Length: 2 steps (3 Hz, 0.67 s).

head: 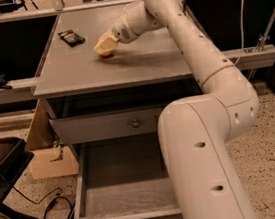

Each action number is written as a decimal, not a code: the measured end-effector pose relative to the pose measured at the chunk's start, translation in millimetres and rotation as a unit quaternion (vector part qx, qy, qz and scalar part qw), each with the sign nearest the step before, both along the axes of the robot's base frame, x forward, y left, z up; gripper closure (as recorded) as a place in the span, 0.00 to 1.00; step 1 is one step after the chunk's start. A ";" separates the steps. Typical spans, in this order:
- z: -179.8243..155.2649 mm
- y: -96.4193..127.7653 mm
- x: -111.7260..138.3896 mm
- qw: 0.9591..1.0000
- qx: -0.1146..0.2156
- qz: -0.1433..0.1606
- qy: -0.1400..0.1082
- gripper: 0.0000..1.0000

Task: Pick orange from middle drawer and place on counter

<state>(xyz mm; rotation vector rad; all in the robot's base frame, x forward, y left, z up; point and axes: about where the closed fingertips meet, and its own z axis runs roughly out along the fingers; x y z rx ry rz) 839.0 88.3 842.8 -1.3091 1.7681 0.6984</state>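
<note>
My gripper [105,45] hangs low over the left middle of the counter [141,63], its cream tip just above the surface. The white arm reaches to it from the right and fills the foreground. The orange shows at the bottom of the gripper's tip, held between the fingers. The middle drawer [124,184] is pulled out, and the part of its dark grey floor that shows is bare. The arm hides the drawer's right part.
A small black packet [71,37] lies at the counter's back left. A shut drawer front with a round dark knob [136,123] sits above the open drawer. A cardboard box [50,155] and a black stand [3,164] are on the floor to the left.
</note>
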 end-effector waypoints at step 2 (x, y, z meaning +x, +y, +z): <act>-1.8 5.8 -0.9 1.000 0.003 0.003 0.012 0.62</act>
